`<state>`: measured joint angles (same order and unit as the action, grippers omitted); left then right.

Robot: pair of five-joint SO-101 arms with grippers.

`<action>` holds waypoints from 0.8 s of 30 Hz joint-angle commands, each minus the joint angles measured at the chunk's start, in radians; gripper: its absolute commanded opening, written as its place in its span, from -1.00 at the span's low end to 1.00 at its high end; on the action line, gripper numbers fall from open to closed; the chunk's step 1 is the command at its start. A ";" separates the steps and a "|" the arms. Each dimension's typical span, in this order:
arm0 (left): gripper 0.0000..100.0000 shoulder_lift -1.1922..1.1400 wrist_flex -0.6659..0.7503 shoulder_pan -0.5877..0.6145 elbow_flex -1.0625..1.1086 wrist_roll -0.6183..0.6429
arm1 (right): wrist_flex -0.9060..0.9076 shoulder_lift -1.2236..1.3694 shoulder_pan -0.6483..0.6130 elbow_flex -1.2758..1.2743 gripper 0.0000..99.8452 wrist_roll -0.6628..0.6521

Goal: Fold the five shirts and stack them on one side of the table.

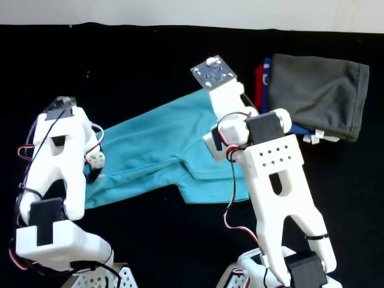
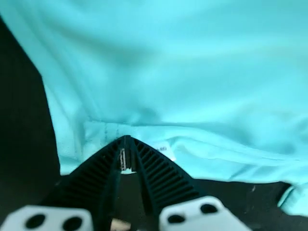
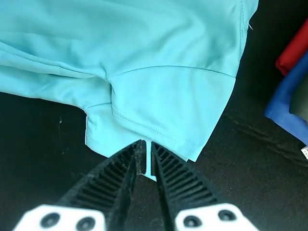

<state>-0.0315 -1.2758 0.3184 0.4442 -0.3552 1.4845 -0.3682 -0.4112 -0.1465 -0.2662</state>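
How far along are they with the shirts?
Three look done: a gray shirt folded atop a blue shirt and a red shirt at the table side. In hand: the teal shirt, spread out, left gripper shut on an edge, right gripper shut but empty above it. Left: folding and stacking it, then a fifth shirt.

place: a robotics lab test bench
surface: counter [image 1: 120, 66] draped in black cloth
rig: white left arm [image 1: 57, 168] and right arm [image 1: 279, 180], wires exposed
backdrop: plain white wall [image 1: 180, 11]
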 commanded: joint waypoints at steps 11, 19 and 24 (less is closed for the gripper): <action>-0.98 0.096 -0.126 0.047 0.236 -0.226 | -0.007 -0.028 -0.013 0.002 -0.93 -0.005; -0.98 0.476 -0.092 0.130 0.240 -0.224 | -0.008 -0.027 -0.013 0.001 -0.93 -0.005; -0.98 0.423 0.009 0.137 0.232 -0.153 | -0.008 -0.027 -0.013 0.001 -0.93 -0.005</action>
<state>0.4074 -1.3172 0.4396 0.6882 -0.5654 1.4845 -0.3682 -0.4112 -0.1481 -0.2662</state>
